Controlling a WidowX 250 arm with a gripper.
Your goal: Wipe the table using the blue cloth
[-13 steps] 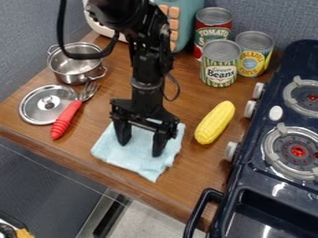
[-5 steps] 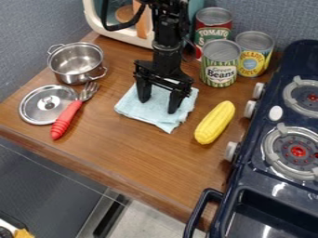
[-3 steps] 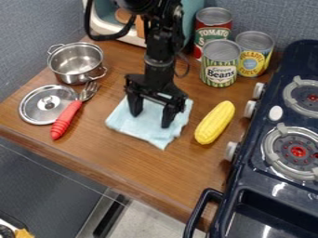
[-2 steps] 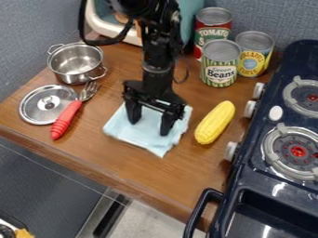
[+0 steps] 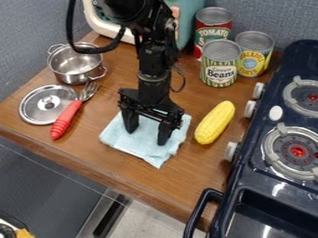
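Since the blue cloth (image 5: 148, 150) looks light, soft and quick to bunch, the gripper (image 5: 147, 137), fingers spread wide, would best press its middle.

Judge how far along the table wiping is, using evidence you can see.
Done: the blue cloth lies spread on the table. In hand: the open gripper has its fingertips down on the cloth, apparently mid-wipe. Left: probably more strokes, though no mark shows which wood is already wiped.
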